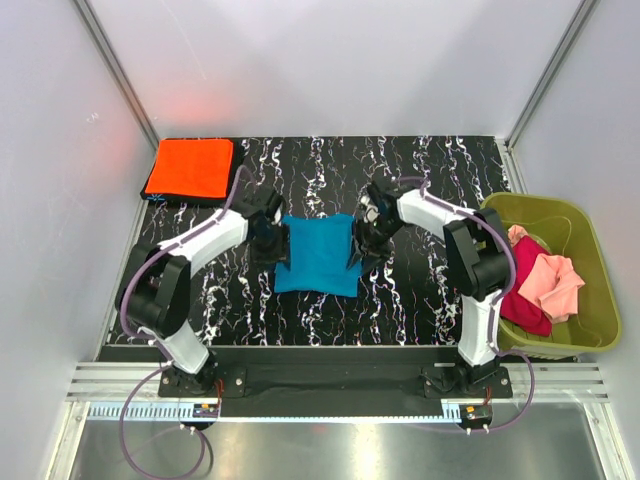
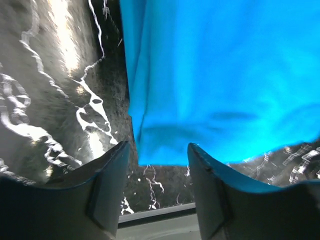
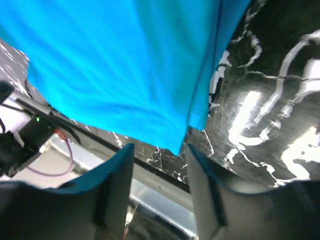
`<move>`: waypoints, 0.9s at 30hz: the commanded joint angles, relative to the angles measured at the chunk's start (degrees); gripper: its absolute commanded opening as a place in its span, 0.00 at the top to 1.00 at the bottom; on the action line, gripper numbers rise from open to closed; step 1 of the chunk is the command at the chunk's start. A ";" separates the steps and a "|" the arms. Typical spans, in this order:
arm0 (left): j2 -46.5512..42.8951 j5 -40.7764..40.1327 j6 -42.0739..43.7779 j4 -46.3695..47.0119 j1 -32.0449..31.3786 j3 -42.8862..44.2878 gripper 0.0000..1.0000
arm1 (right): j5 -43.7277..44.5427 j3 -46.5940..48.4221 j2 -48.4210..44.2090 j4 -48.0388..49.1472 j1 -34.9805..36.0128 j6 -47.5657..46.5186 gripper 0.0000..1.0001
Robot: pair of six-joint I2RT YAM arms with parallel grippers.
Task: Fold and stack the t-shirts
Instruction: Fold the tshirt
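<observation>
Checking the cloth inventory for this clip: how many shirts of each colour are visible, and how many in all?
Teal-blue shirt: 1
Orange shirt: 1
Pink shirt: 1
Magenta-red shirt: 1
Total: 4

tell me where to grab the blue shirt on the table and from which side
Pinch the blue shirt at its left and right edges, coming in low from each side. It lies flat on the table, so only the thin edges give a hold. The left gripper and right gripper sit open at those edges.
</observation>
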 commanded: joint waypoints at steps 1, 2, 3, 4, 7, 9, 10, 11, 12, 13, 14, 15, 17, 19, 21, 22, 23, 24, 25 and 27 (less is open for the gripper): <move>-4.12 -1.27 5.07 0.12 0.99 6.74 0.41 | 5.53 5.93 -3.80 -1.68 -1.34 -2.55 0.45; -2.81 -1.10 5.61 -0.15 1.43 8.33 0.41 | 5.80 7.17 -3.19 -1.95 -2.13 -2.55 0.44; -2.01 -1.10 6.13 -0.15 1.87 9.83 0.41 | 5.80 8.83 -2.22 -2.30 -2.31 -2.98 0.43; -0.26 -1.45 7.01 0.19 2.83 12.37 0.41 | 6.24 12.42 -0.04 -3.26 -2.92 -3.34 0.43; 2.56 -1.01 9.03 2.82 5.20 15.98 0.41 | 7.21 18.83 4.36 -3.53 -3.81 -3.34 0.43; 5.54 0.04 10.35 3.98 6.44 17.92 0.41 | 7.03 22.01 6.83 -3.80 -4.77 -3.25 0.43; 6.77 0.92 10.70 4.24 7.58 20.45 0.41 | 6.95 25.08 9.28 -4.58 -5.04 -3.08 0.44; 9.13 1.19 11.14 4.50 7.85 21.61 0.41 | 6.77 26.50 10.43 -4.94 -5.21 -2.99 0.44; 10.20 1.10 12.02 4.85 8.02 22.67 0.42 | 6.59 27.73 11.49 -4.85 -5.56 -2.90 0.45; 11.26 1.01 12.55 5.29 8.29 24.50 0.42 | 6.42 29.75 13.06 -5.03 -5.65 -2.81 0.45; 13.36 0.92 12.81 4.95 8.29 25.91 0.43 | 6.42 30.90 13.95 -5.46 -5.74 -2.81 0.46; 14.25 1.10 13.08 4.51 8.38 27.15 0.43 | 6.68 31.95 14.65 -5.99 -5.83 -2.90 0.47; 16.35 2.15 13.17 3.54 8.47 29.61 0.43 | 6.77 33.72 15.80 -7.05 -5.83 -2.72 0.47; 16.89 2.68 13.08 3.89 8.47 29.97 0.42 | 7.38 33.28 15.72 -7.22 -6.01 -2.90 0.47; 16.98 3.47 13.08 4.59 8.47 29.45 0.41 | 7.82 32.32 15.45 -7.40 -6.18 -2.81 0.46; 16.98 4.34 13.17 4.77 8.47 29.18 0.41 | 7.56 31.79 15.37 -7.31 -6.36 -2.90 0.46; 16.89 4.35 13.17 4.86 8.47 28.92 0.41 | 7.65 31.27 15.10 -7.05 -6.53 -2.99 0.46; 16.81 4.44 13.08 5.12 8.47 28.39 0.41 | 7.30 30.30 14.93 -6.44 -6.53 -3.07 0.46; 16.89 4.61 12.99 5.21 8.47 28.04 0.41 | 7.12 29.86 14.93 -6.35 -6.62 -2.99 0.45; 16.72 4.70 13.08 5.73 8.47 27.34 0.42 | 7.03 29.50 15.01 -5.82 -6.71 -3.07 0.45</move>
